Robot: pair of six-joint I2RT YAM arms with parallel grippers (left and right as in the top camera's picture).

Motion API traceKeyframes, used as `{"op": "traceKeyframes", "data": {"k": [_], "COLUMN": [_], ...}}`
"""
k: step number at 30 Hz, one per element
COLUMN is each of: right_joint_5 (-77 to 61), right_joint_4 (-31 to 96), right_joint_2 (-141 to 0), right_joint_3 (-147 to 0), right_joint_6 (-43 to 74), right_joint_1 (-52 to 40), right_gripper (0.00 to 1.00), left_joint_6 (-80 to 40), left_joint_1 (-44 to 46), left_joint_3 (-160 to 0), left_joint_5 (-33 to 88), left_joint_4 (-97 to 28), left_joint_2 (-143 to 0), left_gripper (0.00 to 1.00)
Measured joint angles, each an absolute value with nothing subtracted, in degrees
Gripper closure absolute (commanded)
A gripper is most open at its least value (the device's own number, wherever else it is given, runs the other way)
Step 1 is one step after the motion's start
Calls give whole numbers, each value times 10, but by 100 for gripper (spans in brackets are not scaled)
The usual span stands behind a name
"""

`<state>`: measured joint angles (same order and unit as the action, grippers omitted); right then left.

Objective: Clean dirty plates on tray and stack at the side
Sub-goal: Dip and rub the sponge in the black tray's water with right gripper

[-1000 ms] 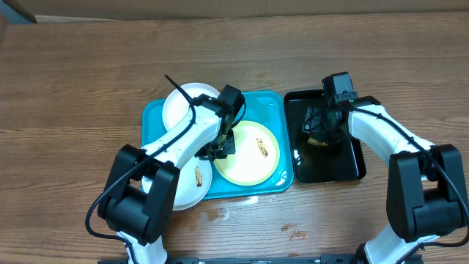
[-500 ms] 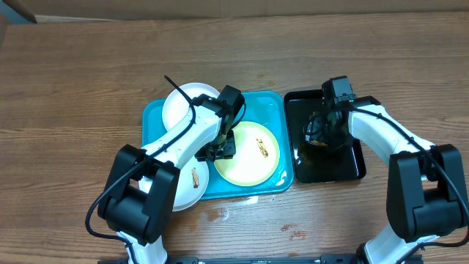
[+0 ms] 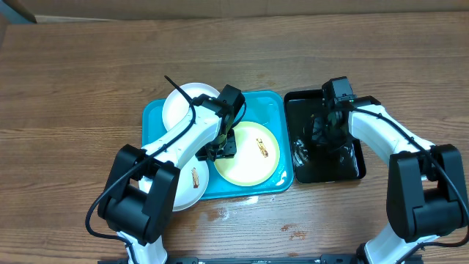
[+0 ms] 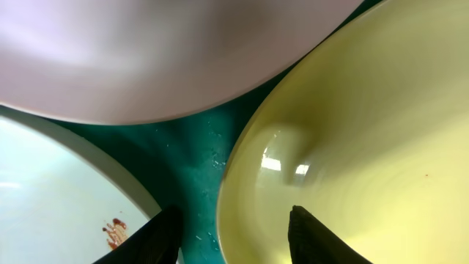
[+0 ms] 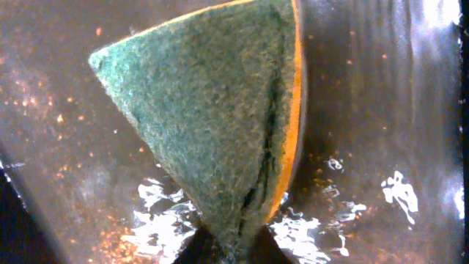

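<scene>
Where the right gripper (image 5: 234, 253) brings its tips together, they pinch a folded green-and-orange sponge (image 5: 212, 110) over the wet floor of the black tray (image 3: 346, 167); the overhead view blurs this detail. The left gripper (image 4: 233, 236) stands spread astride the left rim of the yellow-green plate (image 4: 366, 147), perhaps not touching it. On the turquoise tray (image 3: 267, 106) with it lie the far white plate (image 3: 179, 106) and the near white plate (image 3: 192, 192), which overhangs the near rim.

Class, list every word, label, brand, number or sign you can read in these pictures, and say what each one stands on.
Readable text: none in any view.
The blue tray, yellow-green plate, white plates, black tray, sponge and wooden table show no lettering.
The brown marks on the plates are food smears, not writing.
</scene>
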<state>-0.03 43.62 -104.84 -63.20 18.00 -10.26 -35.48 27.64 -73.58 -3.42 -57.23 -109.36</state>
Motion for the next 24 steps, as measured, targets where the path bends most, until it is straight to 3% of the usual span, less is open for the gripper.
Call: {"op": "traceKeyframes", "data": {"k": [4, 11, 24], "right_joint_5": [0, 0, 20], "right_joint_4": [446, 441, 359], "right_joint_2": [-1048, -1048, -1049], "right_joint_3": [-636, -683, -667], "right_joint_6": [178, 167, 163], "right_joint_1": [-103, -102, -102], "right_gripper": [55, 29, 28], "left_joint_6": [-355, -355, -355], "left_joint_1": [276, 276, 295], "left_joint_3": [-736, -736, -736], "left_joint_5": [-32, -32, -30], "left_joint_4": [-571, -570, -556], "left_joint_2": [-1094, -1094, -1094], "left_gripper": [46, 44, 44]}}
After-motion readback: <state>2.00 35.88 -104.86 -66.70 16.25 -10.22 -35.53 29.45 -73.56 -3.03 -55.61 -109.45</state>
